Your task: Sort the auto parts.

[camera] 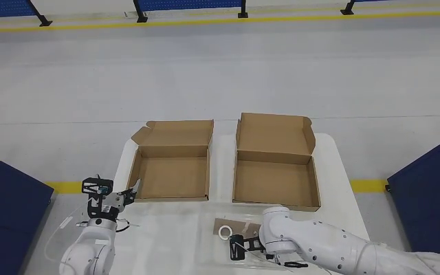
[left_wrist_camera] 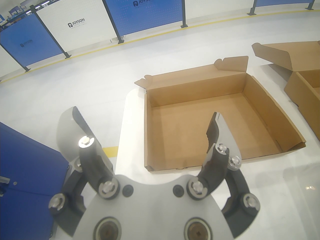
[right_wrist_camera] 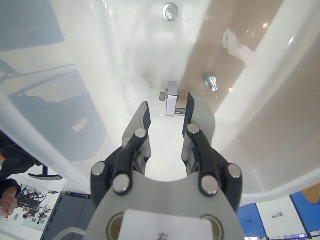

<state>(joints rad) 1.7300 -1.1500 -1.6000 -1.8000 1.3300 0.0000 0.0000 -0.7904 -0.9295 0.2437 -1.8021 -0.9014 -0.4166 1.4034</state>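
Inspector: White table (camera: 179, 230) holds a left box (camera: 172, 177) and a right box (camera: 275, 184), both open.
Clerk: The part?
Inspector: Metal block (right_wrist_camera: 171, 98) lies in the clear tray (right_wrist_camera: 275, 51), long axis in line with the right gripper (right_wrist_camera: 167, 102), pin crosswise.
Clerk: Grip?
Inspector: Fingers spread astride it. Left gripper (left_wrist_camera: 145, 113) spread, near the left box.

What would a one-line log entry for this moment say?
left tool: open, beside left box | right tool: open in clear tray, metal block at its tips | left box, right box: empty
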